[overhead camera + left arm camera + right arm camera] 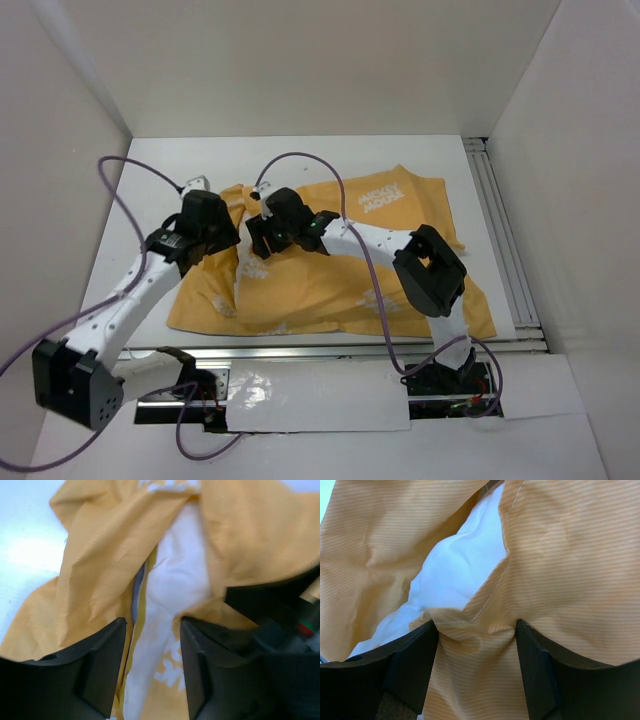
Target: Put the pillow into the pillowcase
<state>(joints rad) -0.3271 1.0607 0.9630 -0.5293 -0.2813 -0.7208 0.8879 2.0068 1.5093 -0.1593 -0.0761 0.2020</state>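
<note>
The pillowcase (330, 285) lies spread across the table with its orange-yellow side up and white lettering near the back. Both grippers meet at its left end. My left gripper (228, 232) is open and hangs over the pillowcase mouth. In the left wrist view its fingers (102, 670) straddle a strip of white pillow (180, 575) showing between orange folds (100, 555). My right gripper (258, 238) straddles a puckered fold of the pillowcase (570, 555). That fold fills the gap at the right gripper (476, 627). Beyond it the white pillow (455, 570) shows inside the opening.
White walls enclose the table on three sides. A metal rail (350, 350) runs along the near edge and more rails (500, 230) lie at the right. Purple cables (330, 160) loop above both arms. The right gripper's black body (280, 615) crowds the left wrist view.
</note>
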